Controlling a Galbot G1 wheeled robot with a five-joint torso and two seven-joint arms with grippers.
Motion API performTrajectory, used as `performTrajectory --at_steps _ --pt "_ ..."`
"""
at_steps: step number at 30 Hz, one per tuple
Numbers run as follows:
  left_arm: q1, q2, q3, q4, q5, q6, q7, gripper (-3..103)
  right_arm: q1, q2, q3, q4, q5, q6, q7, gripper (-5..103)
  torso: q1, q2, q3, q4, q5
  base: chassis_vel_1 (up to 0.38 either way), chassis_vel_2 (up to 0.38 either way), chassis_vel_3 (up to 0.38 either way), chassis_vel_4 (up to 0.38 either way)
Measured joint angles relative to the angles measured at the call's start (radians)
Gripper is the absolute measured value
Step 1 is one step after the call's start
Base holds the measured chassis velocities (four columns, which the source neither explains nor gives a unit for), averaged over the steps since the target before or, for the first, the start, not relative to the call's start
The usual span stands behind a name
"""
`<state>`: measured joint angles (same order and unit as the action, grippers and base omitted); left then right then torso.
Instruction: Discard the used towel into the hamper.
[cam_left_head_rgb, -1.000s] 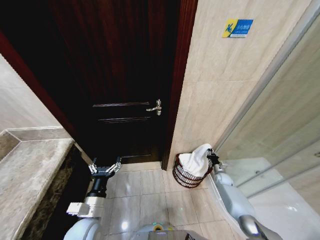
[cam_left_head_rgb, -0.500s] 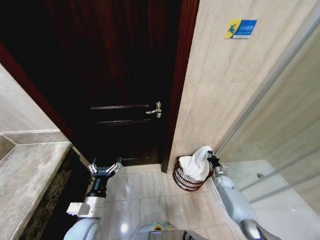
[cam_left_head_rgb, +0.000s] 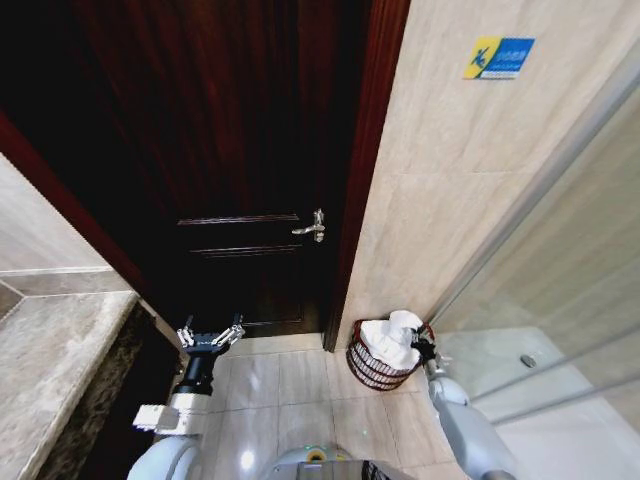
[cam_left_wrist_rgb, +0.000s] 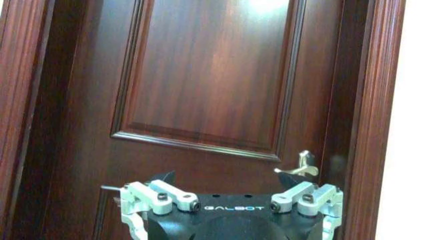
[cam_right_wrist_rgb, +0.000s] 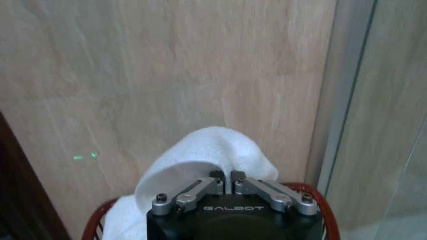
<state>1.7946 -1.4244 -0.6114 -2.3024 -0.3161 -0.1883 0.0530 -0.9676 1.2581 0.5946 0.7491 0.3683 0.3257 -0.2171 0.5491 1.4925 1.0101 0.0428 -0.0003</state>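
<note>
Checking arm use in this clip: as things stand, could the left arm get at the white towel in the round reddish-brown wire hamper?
Probably not without repositioning. The left gripper hangs open before the dark wooden door, well aside from the round reddish-brown wire hamper; the right gripper is already pinched on the white towel there.

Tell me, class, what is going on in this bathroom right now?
The right gripper is shut on the white towel, which lies bunched in the reddish-brown hamper on the floor beside the dark door. The left gripper hangs open and idle in front of that door.
</note>
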Motion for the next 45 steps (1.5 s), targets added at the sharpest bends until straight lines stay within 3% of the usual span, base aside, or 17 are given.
performTrajectory --at_steps 8,14,17,20,22,25,35,40,43,44,45 --pt "0.0 0.0 0.0 0.0 0.0 0.0 0.0 100 0.102 -0.003 0.01 -0.165 -0.013 -0.05 -0.057 4 0.001 0.0 0.0 0.0 0.0 0.0 0.0 0.0 0.0" --pt "0.0 0.0 0.0 0.0 0.0 0.0 0.0 100 0.202 -0.002 0.037 -0.297 -0.042 -0.14 -0.107 4 0.001 0.0 0.0 0.0 0.0003 0.0 0.0 0.0 0.0" --pt "0.0 0.0 0.0 0.0 0.0 0.0 0.0 100 0.239 0.0 0.078 -0.334 -0.078 -0.235 -0.117 4 0.001 0.0 0.0 0.0001 0.0002 0.0 0.0 0.0 0.0" --pt "0.0 0.0 0.0 0.0 0.0 0.0 0.0 100 0.259 0.001 0.114 -0.369 -0.116 -0.265 -0.116 4 0.001 0.0 0.0 0.0001 0.0004 0.0 0.0 0.0 0.0" --pt "0.0 0.0 0.0 0.0 0.0 0.0 0.0 100 0.3 -0.001 0.187 -0.446 -0.199 -0.279 -0.117 4 0.001 0.0 0.0 0.0 0.0001 0.0 0.0 0.0 0.0" --pt "0.0 0.0 0.0 0.0 0.0 0.0 0.0 100 0.321 0.0 0.224 -0.49 -0.226 -0.322 -0.119 4 0.001 0.0 0.0 -0.0001 0.0002 0.0 0.0 0.0 0.0" --pt "0.0 0.0 0.0 0.0 0.0 0.0 0.0 100 0.324 0.022 0.259 -0.521 -0.249 -0.35 -0.106 4 0.001 0.0 0.0 0.0 0.0004 0.0 0.0 0.0 0.0" --pt "0.0 0.0 0.0 0.0 0.0 0.0 0.0 100 0.254 0.012 0.215 -0.394 -0.177 -0.362 -0.116 1 0.001 0.0 0.0 0.0 0.0003 0.0 0.0 0.0 0.0" --pt "0.0 0.0 0.0 0.0 0.0 0.0 0.0 100 0.215 0.0 0.202 -0.339 -0.18 -0.332 -0.144 5 0.001 0.0 0.0 0.0 0.0003 0.0 0.0 0.0 0.0" --pt "0.0 0.0 0.0 0.0 0.0 0.0 0.0 100 0.188 -0.011 0.193 -0.314 -0.195 -0.297 -0.155 16 0.001 0.0 0.0 0.0 0.0004 0.0 0.0 0.0 0.0" --pt "0.0 0.0 0.0 0.0 0.0 0.0 0.0 100 0.183 -0.016 0.197 -0.317 -0.215 -0.27 -0.163 16 0.001 0.0 0.0 -0.0002 0.0003 0.0 0.0 0.0 0.0"
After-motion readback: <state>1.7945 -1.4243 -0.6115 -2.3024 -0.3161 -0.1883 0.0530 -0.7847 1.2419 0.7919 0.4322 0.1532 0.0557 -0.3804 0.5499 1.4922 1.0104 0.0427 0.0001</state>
